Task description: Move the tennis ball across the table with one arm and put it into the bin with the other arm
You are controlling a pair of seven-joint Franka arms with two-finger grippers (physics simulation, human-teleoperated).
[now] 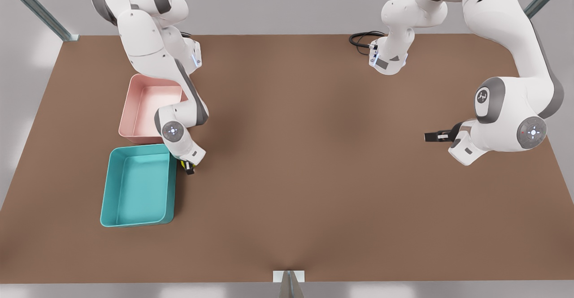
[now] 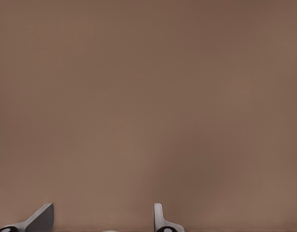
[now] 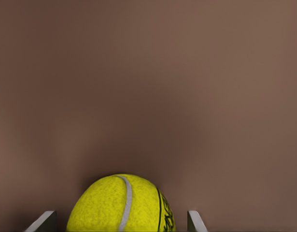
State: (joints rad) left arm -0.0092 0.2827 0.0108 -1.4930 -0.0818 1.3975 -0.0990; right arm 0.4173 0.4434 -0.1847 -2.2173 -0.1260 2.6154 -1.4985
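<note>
The tennis ball (image 3: 120, 205) is yellow-green with a pale curved seam. It sits between the fingertips of my right gripper (image 3: 121, 222), with a small gap on each side, so that gripper is open around it. In the front view the right gripper (image 1: 189, 169) reaches down to the table (image 1: 305, 177) just beside the teal bin (image 1: 139, 190), on the front view's left. A sliver of the ball (image 1: 184, 165) shows under it. My left gripper (image 1: 430, 136) waits open over the table on the front view's right. Its fingers (image 2: 42, 217) have nothing between them.
A pale pink tub (image 1: 145, 110) stands right behind the teal bin, partly under the right arm's elbow. A black cable (image 1: 361, 40) loops at the table's back edge. Bare brown tabletop spans the middle between the arms.
</note>
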